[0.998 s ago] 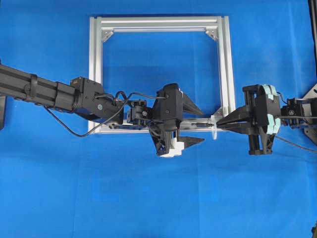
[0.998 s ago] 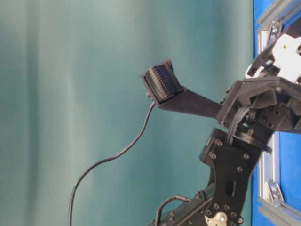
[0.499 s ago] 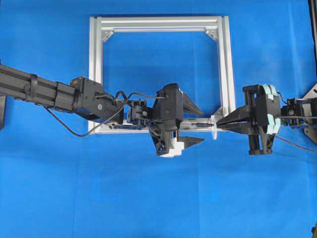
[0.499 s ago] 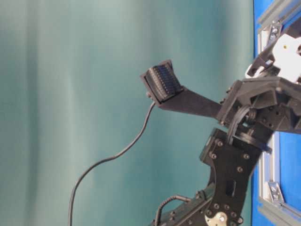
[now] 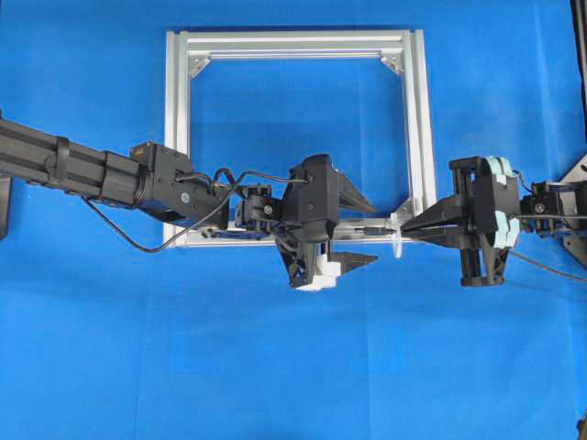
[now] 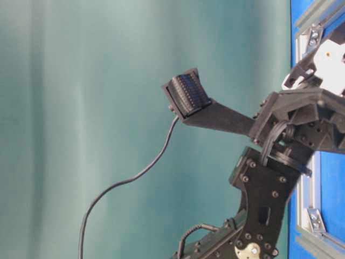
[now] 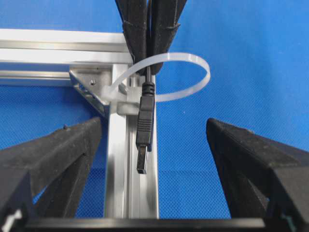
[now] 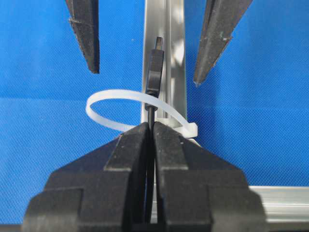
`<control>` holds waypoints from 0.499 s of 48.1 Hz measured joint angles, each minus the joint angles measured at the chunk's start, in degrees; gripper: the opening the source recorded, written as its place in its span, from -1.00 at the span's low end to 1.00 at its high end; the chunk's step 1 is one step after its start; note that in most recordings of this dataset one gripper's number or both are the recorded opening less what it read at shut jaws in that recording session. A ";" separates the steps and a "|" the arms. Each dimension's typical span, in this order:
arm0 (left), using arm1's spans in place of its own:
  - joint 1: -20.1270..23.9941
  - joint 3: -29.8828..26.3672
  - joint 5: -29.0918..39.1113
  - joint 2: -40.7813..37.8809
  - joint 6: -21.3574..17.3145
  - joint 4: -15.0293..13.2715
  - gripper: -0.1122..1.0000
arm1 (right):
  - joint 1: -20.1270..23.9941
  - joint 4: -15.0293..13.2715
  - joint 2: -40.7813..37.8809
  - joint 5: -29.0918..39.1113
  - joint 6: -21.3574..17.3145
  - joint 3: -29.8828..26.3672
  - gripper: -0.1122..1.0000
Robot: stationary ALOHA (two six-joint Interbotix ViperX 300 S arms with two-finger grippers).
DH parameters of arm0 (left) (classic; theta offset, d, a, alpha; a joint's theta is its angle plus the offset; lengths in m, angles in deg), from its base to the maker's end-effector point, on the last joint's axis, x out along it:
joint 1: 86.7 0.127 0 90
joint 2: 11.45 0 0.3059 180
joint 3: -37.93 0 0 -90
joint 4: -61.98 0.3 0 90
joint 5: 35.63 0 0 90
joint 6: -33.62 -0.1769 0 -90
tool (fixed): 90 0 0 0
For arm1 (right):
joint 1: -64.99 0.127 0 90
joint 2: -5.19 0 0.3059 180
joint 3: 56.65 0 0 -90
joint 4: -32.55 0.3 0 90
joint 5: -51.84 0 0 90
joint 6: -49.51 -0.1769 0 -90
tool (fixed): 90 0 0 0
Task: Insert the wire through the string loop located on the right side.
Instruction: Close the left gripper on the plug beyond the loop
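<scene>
Wire (image 7: 145, 126) threaded through string loop (image 7: 186, 77) at frame's (image 5: 417, 128) lower right corner.
Pinched behind the plug by right gripper (image 8: 150, 133) for feeding; left gripper (image 7: 153, 145) spread wide, flanking the tip to receive it.

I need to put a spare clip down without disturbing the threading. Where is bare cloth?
Bare blue cloth lies below the frame's bottom bar and inside the silver frame. It is crowded at the lower right corner, where both claws meet around the string loop and wire.
</scene>
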 measured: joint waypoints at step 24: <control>0.62 -0.26 0.70 0.00 -0.44 0.00 -0.66 | -0.18 -0.18 -0.09 0.18 0.09 0.00 -0.87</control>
